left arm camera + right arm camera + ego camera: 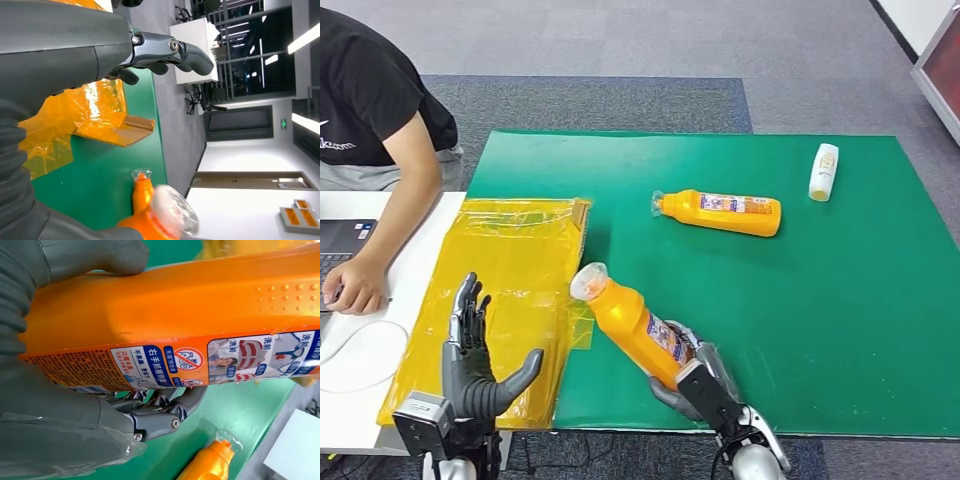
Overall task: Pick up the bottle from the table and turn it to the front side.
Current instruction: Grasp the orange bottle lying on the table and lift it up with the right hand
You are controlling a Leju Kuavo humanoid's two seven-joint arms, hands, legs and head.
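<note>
Orange bottle is gripped at its base by the right hand, over the near edge of the green mat. Its long axis slants cap-first toward the released, spread left hand, near its cap.

Head view high, looking down, wrist views close, sharing green mat

The base of the held orange plastic bottle was hidden by the right hand. Its clear-wrapped cap was blurred in the left wrist view. The small white bottle's label print could not be read.
</note>
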